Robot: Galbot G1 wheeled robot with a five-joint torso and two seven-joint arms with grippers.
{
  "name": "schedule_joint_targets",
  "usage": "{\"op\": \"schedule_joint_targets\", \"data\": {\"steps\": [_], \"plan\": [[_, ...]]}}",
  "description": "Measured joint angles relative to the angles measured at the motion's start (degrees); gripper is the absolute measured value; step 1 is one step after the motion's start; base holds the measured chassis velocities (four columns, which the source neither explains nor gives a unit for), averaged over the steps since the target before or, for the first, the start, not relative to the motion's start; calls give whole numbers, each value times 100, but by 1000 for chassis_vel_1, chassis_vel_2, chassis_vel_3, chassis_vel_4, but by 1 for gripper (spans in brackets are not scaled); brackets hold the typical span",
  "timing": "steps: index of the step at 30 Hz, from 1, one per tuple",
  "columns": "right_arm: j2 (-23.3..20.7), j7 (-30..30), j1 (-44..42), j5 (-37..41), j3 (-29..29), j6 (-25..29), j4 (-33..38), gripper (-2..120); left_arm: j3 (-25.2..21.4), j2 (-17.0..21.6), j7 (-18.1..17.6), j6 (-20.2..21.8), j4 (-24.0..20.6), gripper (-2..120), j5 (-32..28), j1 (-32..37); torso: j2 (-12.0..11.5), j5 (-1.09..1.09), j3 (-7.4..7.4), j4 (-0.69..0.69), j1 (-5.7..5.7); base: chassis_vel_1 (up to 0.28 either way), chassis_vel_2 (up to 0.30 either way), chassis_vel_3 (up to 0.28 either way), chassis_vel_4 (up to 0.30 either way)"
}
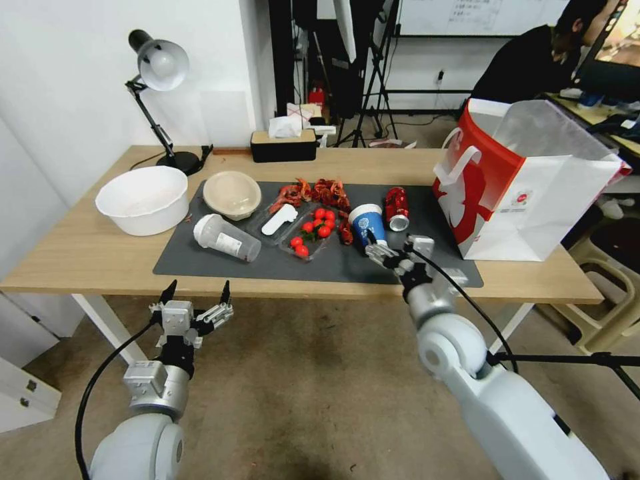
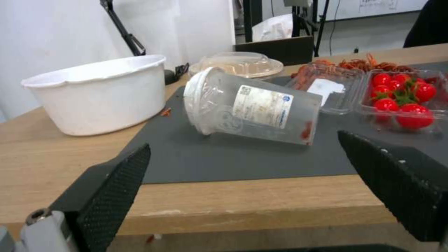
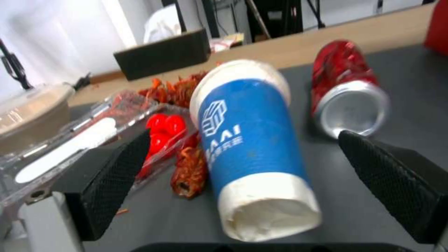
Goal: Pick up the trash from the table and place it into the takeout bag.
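Our right gripper (image 1: 393, 252), jaws spread and empty, sits just before the toppled blue-and-white paper cup (image 3: 252, 147), whose base end points straight at us.

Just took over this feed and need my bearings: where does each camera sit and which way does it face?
Head: above, facing down over table; both arms, takeout bag.
Left wrist: behind the open left gripper, off the table's near edge, facing the lying clear plastic cup.
Right wrist: behind the open right gripper, over the mat, facing the blue-and-white paper cup and crushed red can.
Shared: tomatoes.
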Motion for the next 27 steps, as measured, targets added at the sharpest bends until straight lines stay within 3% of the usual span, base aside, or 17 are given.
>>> {"op": "schedule_joint_targets", "data": {"steps": [8, 16, 22, 24, 27], "plan": [[159, 587, 406, 175, -365, -610, -229, 93, -43, -42, -13, -70, -9, 100, 28, 18, 0, 0, 0, -1, 0, 0, 0, 0, 0], [251, 881, 454, 177, -427, -850, -287, 73, -48, -54, -19, -111, 34, 100, 56, 17, 0, 0, -1, -1, 0, 0, 0, 0, 0], [254, 914, 424, 171, -405, -876, -305, 48, -43, -55, -21, -121, 69, 100, 75, 13, 1, 0, -1, -1, -1, 0, 0, 0, 0], [254, 914, 421, 171, -402, -875, -305, 46, -43, -55, -21, -122, 71, 100, 76, 13, 1, -1, -1, -1, -1, 0, 0, 0, 0], [251, 913, 385, 164, -375, -863, -283, 30, -41, -56, -22, -138, 88, 100, 83, 14, 1, 0, -1, -1, -1, 0, 0, 0, 0]]}}
